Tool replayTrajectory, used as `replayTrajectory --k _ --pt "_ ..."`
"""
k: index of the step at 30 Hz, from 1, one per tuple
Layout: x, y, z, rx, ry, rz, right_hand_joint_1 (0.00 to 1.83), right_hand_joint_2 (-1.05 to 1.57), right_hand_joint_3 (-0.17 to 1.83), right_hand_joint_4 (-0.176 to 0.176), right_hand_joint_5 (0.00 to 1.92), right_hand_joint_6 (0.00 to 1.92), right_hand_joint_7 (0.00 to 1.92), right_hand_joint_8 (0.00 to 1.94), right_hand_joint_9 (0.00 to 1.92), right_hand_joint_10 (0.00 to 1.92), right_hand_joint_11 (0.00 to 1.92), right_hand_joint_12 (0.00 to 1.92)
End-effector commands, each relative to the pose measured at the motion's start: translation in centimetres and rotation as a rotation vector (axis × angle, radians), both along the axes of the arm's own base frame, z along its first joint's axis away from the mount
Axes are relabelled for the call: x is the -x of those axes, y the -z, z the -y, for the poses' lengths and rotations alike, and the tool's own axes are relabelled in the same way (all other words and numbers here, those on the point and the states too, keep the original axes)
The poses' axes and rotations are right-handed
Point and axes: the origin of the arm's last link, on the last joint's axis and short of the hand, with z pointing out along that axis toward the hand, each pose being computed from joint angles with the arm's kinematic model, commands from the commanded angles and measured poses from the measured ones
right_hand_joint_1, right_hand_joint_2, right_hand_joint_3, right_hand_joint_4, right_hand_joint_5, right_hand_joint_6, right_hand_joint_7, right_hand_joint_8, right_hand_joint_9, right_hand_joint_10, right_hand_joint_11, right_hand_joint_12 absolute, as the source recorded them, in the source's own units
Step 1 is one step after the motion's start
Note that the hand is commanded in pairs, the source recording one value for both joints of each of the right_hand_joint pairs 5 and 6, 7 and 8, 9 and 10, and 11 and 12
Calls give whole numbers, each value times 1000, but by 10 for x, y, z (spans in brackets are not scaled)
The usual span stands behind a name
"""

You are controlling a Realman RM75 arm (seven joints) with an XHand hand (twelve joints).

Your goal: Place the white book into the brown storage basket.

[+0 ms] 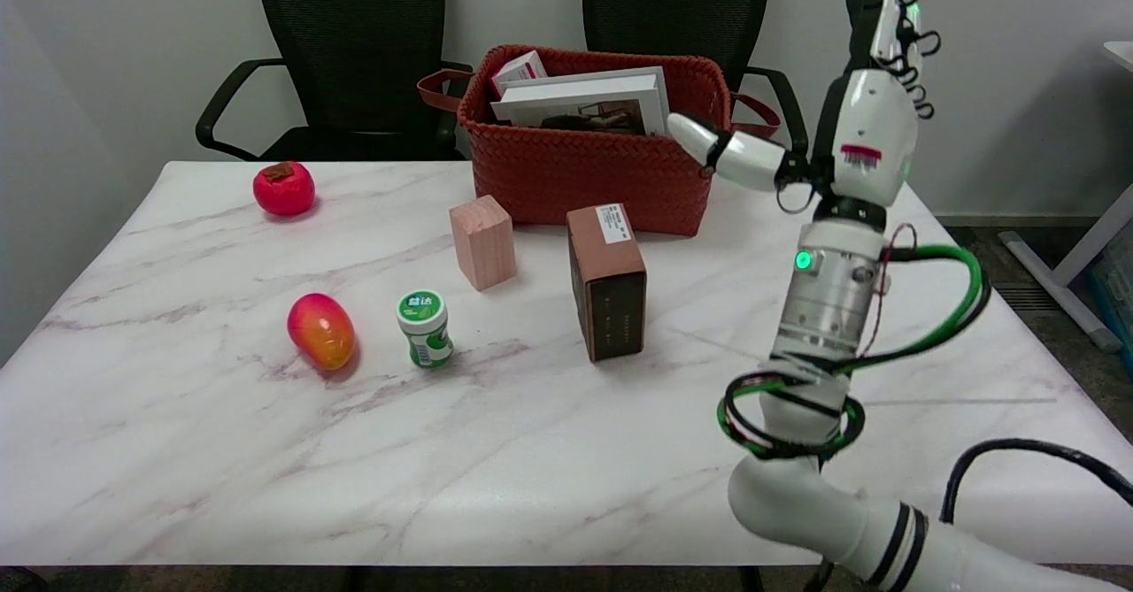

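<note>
In front of me the white marble-patterned table [531, 450] carries a brown woven storage basket [593, 172] at its far edge, a pink wooden block [482, 242], an upright brown cardboard box [607, 280], a green-capped white bottle [425, 328], a red-orange mango [320, 331] and a red persimmon [283, 188].

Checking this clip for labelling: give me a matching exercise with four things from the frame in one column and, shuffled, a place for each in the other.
Things:
1. white book
2. green-capped bottle
3. wooden block
4. right hand

Places:
A. raised in the air, right of the basket
B. on the table, right of the mango-like fruit
C. inside the brown storage basket
D. on the table, in front of the basket's left part

Pairs: 1-C, 2-B, 3-D, 4-A
</note>
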Motion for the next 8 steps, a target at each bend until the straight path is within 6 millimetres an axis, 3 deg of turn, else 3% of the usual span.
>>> replayTrajectory --k 1,8 --pt "36 26 -84 82 -82 22 975 287 295 0 70 70 296 296 300 300 103 103" --pt "42 30 -101 116 -70 -37 983 295 318 0 94 94 324 324 320 320 113 113"
